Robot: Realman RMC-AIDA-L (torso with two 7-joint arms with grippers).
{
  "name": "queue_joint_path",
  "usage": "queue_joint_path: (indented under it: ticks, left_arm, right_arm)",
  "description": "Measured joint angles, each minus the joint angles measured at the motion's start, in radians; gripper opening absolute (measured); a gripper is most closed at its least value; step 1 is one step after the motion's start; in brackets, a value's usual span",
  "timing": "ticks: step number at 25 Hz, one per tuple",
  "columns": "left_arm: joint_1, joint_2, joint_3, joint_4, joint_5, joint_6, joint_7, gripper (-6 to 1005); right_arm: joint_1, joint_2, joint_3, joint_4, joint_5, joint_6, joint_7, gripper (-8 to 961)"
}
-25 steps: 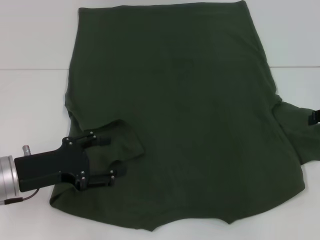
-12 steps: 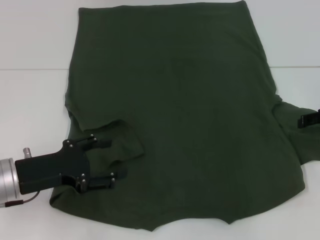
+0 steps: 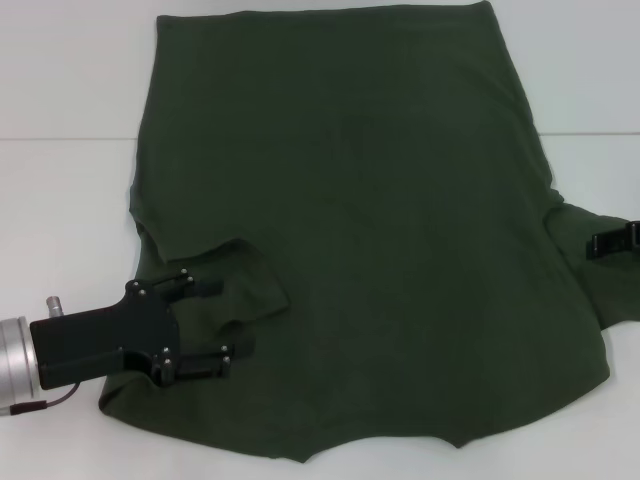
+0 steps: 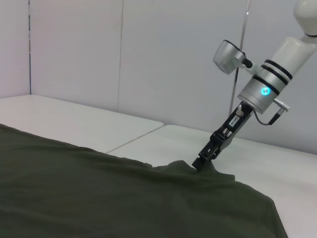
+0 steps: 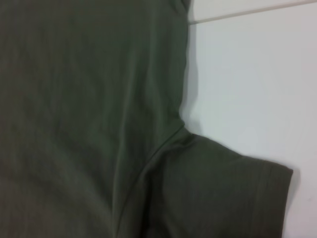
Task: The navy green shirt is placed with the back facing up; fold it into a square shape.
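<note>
Spanning shirt sleeve, L pincer fingers apart; R pincer edge-cropped, state unclear.

A bare lab or test cell: plain white worktop, blank white wall panels behind it.

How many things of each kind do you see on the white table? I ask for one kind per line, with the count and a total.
Dark olive-green T-shirt: 1
Black grippers: 2, the left gripper at the folded-in sleeve, the right gripper at the other sleeve
Total: 3
</note>
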Motion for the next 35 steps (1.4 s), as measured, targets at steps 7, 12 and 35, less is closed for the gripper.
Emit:
queue_joint_path:
  ticks: [7, 12, 35]
  left_arm:
    - [0.0, 0.0, 0.0, 0.001, -0.001, 0.001, -0.003, 866]
    - [-0.001, 0.0, -0.001, 0.001, -0.002, 0.0, -0.003, 866]
    - [-0.008, 0.0, -0.004, -0.005, -0.003, -0.006, -0.007, 865]
  right_arm:
    - [-0.001, -0.002, 0.0, 0.003, -0.003, 0.006, 0.009, 824]
    - [-0.005, -0.008, 0.006, 0.007, -0.003, 0.007, 0.017, 792]
    - [0.004, -0.025, 0.006, 0.024, -0.003, 0.012, 0.018, 19]
